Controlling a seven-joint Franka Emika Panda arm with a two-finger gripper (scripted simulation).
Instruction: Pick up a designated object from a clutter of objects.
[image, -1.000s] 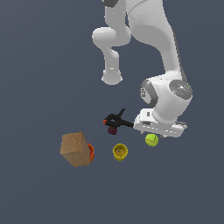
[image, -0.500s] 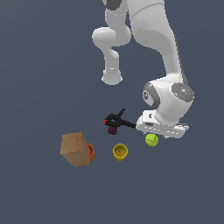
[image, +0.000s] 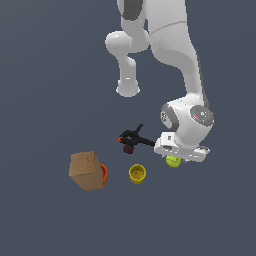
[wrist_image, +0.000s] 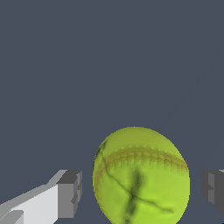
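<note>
White and bulky, the Panda arm (image: 170, 55) fills the upper part of the exterior view, bending down so that its wrist sits low over the dark grey floor (image: 45, 70). The tan cardboard-like box (image: 86, 170) is the next largest thing, tilted on an edge at the exterior view's left, with a small orange item (image: 104, 173) touching its side. A black clamp with red tips (image: 133, 139) lies just beside the wrist, on the exterior view's left of it. Near the box stands the small yellow cup (image: 137, 173), its round rim facing up. The yellow-green tennis ball (wrist_image: 141, 176) lies directly under the wrist, only its lower edge peeking out in the exterior view. In the wrist view the gripper (wrist_image: 142, 190) is spread, with one grey finger pad (wrist_image: 70, 193) on each side of the ball and a visible gap between each pad and the ball's surface. Faint seam lines cross the ball.
</note>
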